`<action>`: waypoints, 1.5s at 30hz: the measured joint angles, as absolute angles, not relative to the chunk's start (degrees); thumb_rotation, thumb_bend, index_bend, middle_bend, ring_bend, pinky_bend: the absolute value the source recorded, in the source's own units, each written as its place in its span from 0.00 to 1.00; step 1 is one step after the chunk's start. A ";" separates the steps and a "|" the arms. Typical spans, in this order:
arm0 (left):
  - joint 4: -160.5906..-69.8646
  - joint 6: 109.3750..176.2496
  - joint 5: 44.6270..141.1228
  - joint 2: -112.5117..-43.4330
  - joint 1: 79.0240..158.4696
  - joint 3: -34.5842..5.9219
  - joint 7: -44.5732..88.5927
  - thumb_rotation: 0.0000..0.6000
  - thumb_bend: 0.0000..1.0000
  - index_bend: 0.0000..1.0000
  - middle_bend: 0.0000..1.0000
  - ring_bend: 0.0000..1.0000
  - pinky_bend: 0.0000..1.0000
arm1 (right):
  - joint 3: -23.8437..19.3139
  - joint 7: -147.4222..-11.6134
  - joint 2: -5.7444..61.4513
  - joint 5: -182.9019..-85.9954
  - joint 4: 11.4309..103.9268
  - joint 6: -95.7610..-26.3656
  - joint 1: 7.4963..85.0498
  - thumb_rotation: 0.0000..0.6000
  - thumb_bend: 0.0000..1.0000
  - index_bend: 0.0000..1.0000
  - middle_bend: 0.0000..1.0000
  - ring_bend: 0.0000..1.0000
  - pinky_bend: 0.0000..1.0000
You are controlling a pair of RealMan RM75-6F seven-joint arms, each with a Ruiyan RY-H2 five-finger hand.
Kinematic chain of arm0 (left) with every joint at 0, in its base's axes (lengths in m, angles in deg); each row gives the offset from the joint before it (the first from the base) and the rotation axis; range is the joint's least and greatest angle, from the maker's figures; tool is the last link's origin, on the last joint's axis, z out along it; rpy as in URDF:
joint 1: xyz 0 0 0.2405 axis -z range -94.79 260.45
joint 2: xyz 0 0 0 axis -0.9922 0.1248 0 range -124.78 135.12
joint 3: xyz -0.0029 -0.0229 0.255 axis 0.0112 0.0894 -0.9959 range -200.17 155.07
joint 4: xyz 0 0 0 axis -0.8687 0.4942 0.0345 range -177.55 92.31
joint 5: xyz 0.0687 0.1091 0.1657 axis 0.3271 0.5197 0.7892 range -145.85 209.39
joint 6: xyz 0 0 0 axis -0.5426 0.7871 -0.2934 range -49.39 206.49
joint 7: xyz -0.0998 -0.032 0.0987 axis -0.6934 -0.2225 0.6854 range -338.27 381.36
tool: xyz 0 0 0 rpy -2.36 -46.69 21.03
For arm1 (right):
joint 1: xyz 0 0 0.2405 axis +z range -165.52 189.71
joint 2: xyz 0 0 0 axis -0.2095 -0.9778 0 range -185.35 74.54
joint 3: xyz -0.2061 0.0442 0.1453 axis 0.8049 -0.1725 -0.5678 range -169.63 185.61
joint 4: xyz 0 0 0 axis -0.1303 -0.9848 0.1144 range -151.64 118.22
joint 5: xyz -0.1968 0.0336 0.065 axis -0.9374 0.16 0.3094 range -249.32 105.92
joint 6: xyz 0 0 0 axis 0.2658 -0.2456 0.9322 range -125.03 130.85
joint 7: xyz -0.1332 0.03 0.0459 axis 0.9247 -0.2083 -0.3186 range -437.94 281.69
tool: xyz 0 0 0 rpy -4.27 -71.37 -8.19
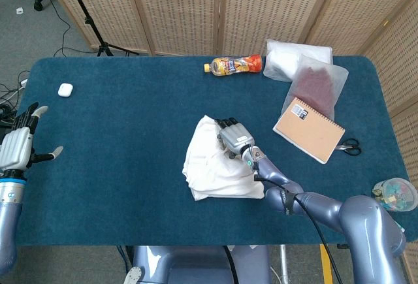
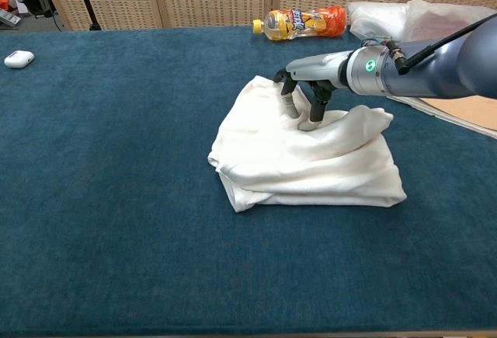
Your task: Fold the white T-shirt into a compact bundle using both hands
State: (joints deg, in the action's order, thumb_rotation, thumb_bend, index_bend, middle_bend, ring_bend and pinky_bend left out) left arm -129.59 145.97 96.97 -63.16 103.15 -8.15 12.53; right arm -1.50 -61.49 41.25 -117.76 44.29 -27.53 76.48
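Blue felt covers the table, wicker screens standing behind it; my right hand (image 2: 309,99) sits near the middle, fingers (image 2: 292,108) curled downward and pressing into the upper fold of the white T-shirt (image 2: 303,158), though I cannot tell whether they pinch cloth; the shirt lies bunched in loose layers beneath; I judge it light, limp and prone to slipping open, best taken at a thick folded edge; my left hand (image 1: 19,145) hangs spread and empty, over the table's left edge.

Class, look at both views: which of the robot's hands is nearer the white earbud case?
Left. The left hand hovers just below the earbud case; the right hand rests on the T-shirt, mid-table.
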 measured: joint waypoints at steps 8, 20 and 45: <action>-129.64 146.08 96.96 -63.20 103.12 -8.12 12.59 1.00 0.21 0.00 0.00 0.00 0.00 | -1.88 -63.85 42.37 -120.24 42.59 -27.79 75.91 1.00 0.67 0.68 0.01 0.00 0.00; -129.70 146.18 97.13 -63.19 103.07 -8.17 12.64 1.00 0.21 0.00 0.00 0.00 0.00 | -2.72 -66.71 40.98 -125.27 45.73 -30.24 74.40 1.00 0.76 0.70 0.03 0.00 0.00; -130.66 146.16 97.63 -62.20 102.72 -8.06 10.99 1.00 0.21 0.00 0.00 0.00 0.00 | -8.46 -71.15 47.09 -129.62 38.48 -32.95 77.56 1.00 0.75 0.70 0.03 0.00 0.00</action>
